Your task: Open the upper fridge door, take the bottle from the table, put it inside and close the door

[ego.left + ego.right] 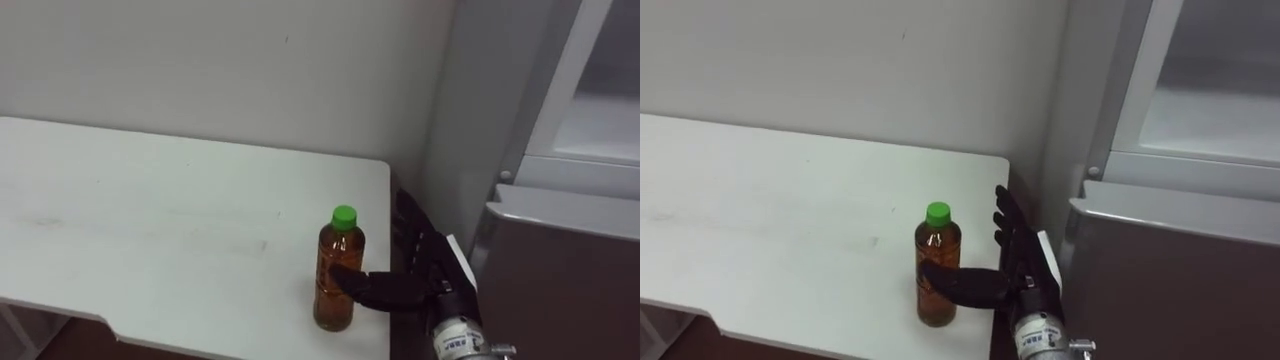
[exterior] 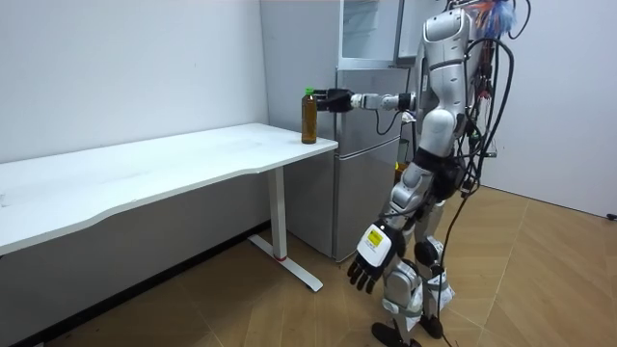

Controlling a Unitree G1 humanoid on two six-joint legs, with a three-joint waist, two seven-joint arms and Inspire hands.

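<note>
While the robot is standing beside the grey fridge (image 2: 366,145), one amber drink bottle (image 1: 335,270) with a green cap is standing upright on the white table (image 1: 150,200), long axis vertical, cap pointing up. It is sitting just left of the right hand (image 1: 422,272), whose fingers are stretching straight and apart, thumb touching the bottle's front. The left hand (image 2: 371,253) is hanging relaxed, fingers loose.

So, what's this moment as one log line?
stage: pre-grasp | green-capped bottle: upright near white table corner | right hand: open, thumb across bottle | left hand: open, hanging at side
</note>
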